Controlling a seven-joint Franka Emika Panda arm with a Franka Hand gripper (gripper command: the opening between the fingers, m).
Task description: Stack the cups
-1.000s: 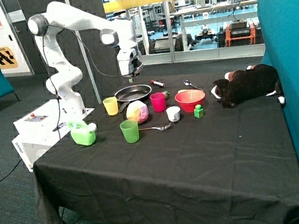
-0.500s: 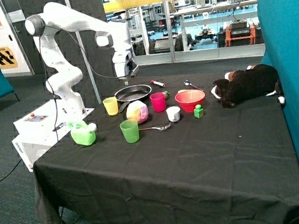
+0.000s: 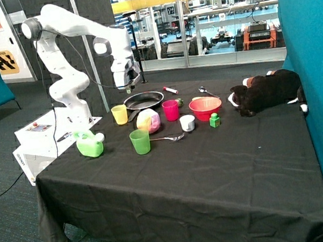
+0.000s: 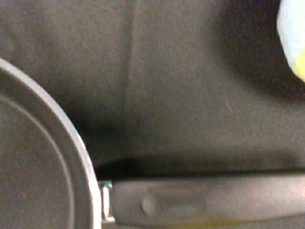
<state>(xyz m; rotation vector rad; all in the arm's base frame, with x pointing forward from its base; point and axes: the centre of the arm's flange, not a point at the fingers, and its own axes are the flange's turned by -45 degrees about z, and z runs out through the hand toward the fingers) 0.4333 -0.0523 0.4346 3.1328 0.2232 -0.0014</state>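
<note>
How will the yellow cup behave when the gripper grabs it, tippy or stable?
The yellow cup looks like a thin plastic tumbler, so probably light and easily nudged. It stands upright, open end up, taller than wide, so a side bump might tip it. Its smooth wall may slip or flex when squeezed. The gripper hangs above the pan handle, empty.

four cups point(image 3: 171, 110) are standing apart on the bench point(image 3: 217, 173), a ball point(image 3: 148, 121) lying between them; the gripper point(image 3: 128, 89) is hanging above the pan's point(image 3: 143, 100) handle.
</note>
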